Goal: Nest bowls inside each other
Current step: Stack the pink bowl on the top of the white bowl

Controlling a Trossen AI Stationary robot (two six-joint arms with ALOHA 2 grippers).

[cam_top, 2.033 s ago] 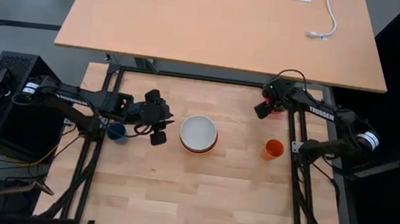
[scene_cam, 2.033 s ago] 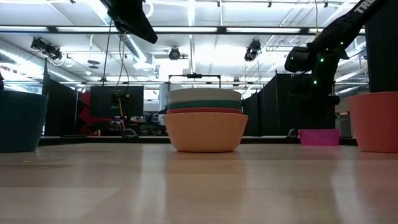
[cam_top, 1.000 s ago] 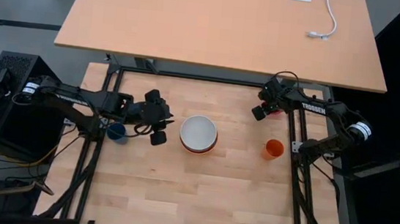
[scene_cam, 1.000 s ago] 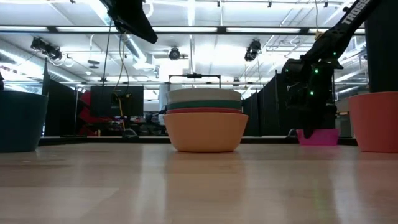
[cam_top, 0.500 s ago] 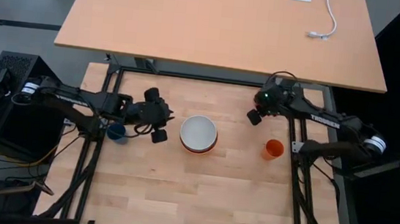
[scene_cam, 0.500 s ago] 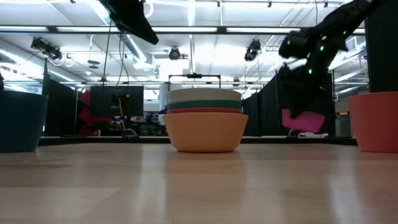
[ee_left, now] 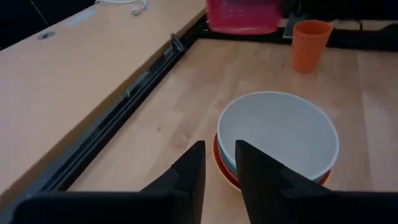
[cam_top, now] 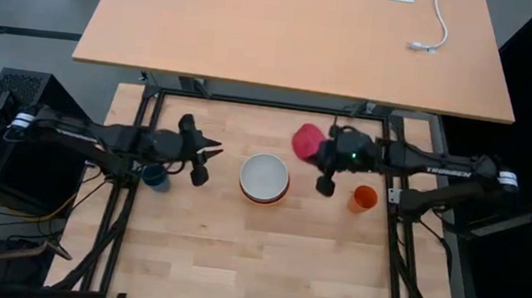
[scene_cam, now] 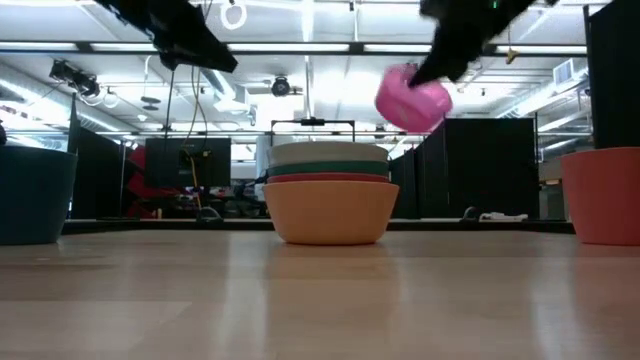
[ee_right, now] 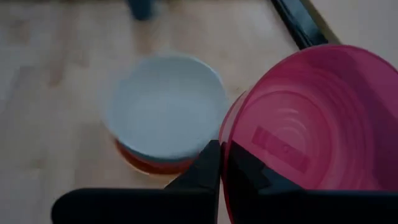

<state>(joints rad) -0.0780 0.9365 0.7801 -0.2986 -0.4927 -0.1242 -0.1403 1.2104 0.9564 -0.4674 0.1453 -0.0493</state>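
The right gripper (cam_top: 317, 152) pinches the pink bowl (cam_top: 307, 141) by its rim, tipped in the air just right of the bowl stack (cam_top: 264, 178), so it could slip or land crooked, while the left gripper (cam_top: 205, 149) waits empty and barely open, left of the stack.

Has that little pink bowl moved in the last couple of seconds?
Yes. The pink bowl has left the table's far right corner: the right end effector holds it tilted in the air, closer to the stacked bowls.
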